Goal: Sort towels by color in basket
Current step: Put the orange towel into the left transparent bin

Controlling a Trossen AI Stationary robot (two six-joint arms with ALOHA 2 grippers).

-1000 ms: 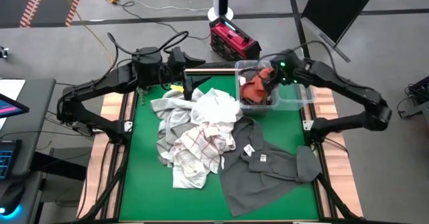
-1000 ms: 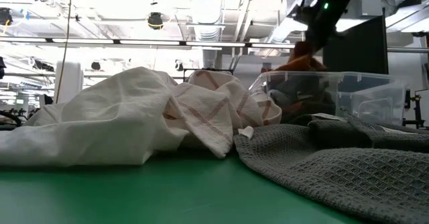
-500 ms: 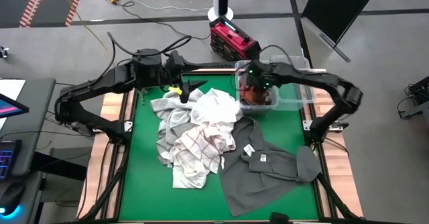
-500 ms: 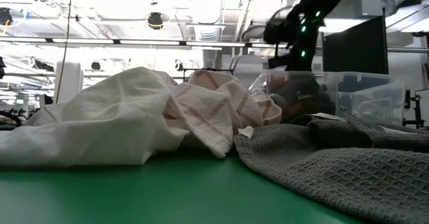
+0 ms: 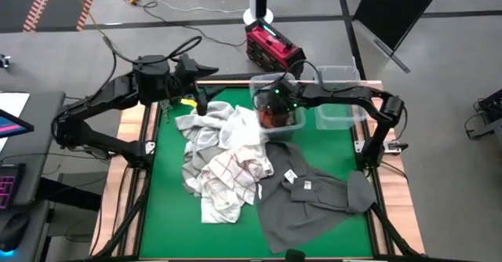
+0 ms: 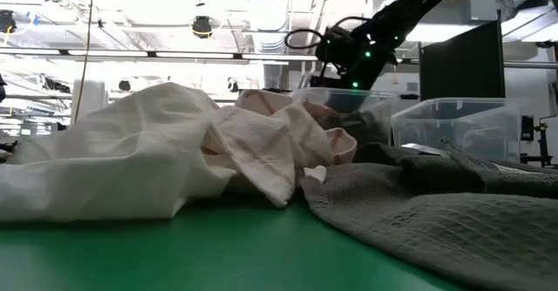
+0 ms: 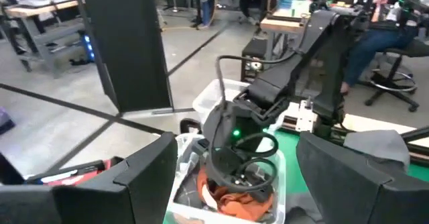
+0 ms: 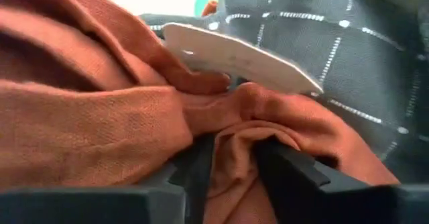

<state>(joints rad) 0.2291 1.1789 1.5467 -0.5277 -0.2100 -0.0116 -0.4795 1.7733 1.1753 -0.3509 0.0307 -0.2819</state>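
Note:
A rust-orange towel (image 5: 274, 117) lies in a clear bin (image 5: 255, 97) at the far middle of the table. My right gripper (image 5: 274, 107) reaches down into that bin and is opening on the towel. The right wrist view shows a dark cloth with thin white check lines (image 8: 348, 56) and a white label (image 8: 234, 56) beside the orange folds. White, light grey and red-checked towels (image 5: 231, 152) are heaped at mid table. A dark grey towel (image 5: 314, 195) is spread at the near right. My left gripper (image 5: 202, 97) hovers open over the far left. My right gripper is letting go of a bunched fold of the rust-orange towel (image 8: 231, 143) between its two fingers (image 8: 291, 167). It comes from above, pointing down into the bin. The towel rests in the bin on the dark checked cloth, slack and crumpled around the fingers.
A second clear bin (image 5: 341, 109) stands to the right of the first, near the table's far right corner. A red case (image 5: 271, 46) sits on the floor beyond the far edge. Bare green surface (image 5: 169, 215) shows along the near left.
My right gripper has swung toward the table's left and gone down into the bin with the orange towel. The bin has slid left with it, away from the second bin and against the white heap. My left gripper has drawn back toward the far left.

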